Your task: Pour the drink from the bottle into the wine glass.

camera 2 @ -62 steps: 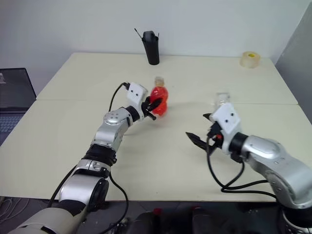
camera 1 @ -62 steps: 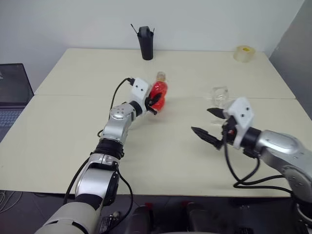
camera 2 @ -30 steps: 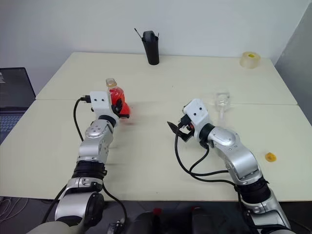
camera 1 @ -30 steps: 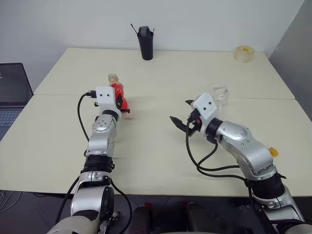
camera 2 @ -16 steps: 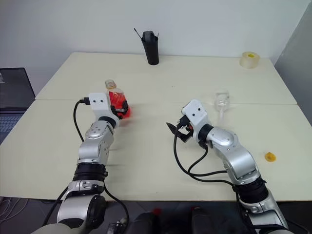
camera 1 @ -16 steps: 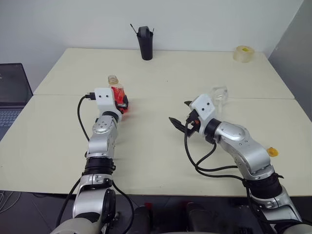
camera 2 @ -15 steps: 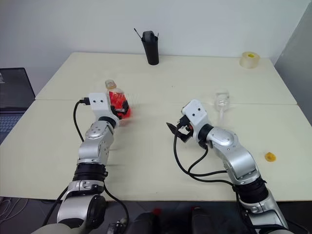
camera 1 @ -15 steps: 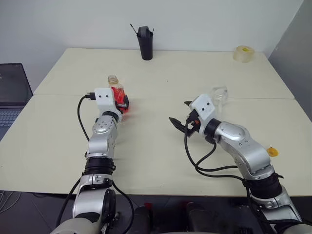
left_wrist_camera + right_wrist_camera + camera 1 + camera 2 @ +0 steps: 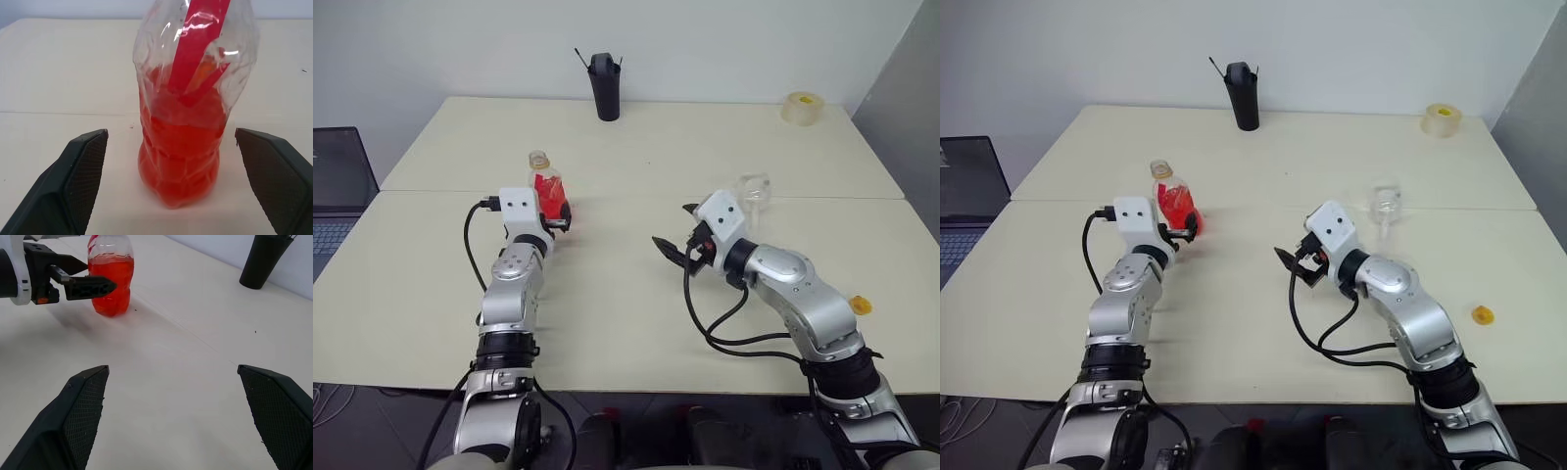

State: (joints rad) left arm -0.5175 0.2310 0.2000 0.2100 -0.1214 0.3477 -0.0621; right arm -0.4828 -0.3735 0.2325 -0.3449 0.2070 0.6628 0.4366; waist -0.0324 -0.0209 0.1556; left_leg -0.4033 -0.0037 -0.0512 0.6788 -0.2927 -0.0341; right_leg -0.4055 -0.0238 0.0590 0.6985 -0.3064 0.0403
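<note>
The bottle (image 9: 546,186) stands upright on the cream desk (image 9: 626,294), at about ten o'clock from the desk's middle in the head views. Its neck is uncapped, and the drink (image 9: 180,159) fills roughly its lower half, bright red under the crumpled clear wall and red label. The left hand (image 9: 560,221) sits just at the six o'clock side of the bottle, its two black fingers (image 9: 73,183) spread wide with the bottle standing free between and slightly beyond them; nothing is gripped, and a gap of bare desk shows on each side of the bottle in the left wrist view.

The right hand (image 9: 674,238) hovers low over the desk near its middle, pointing toward nine o'clock at the bottle. Its fingers (image 9: 78,418) are also spread fully apart and hold nothing.

The wine glass (image 9: 1387,208) stands upright at about two o'clock from the right hand, just beyond the white camera block on that wrist, well apart from the bottle. Whether any drink is in it cannot be told.

A black cup-like holder (image 9: 604,86) stands at twelve o'clock near the far edge, a roll of tape (image 9: 803,107) at the far one o'clock corner, and a small yellow cap (image 9: 860,305) lies at four o'clock beside the right forearm. A laptop (image 9: 337,186) sits off the desk at nine o'clock.
</note>
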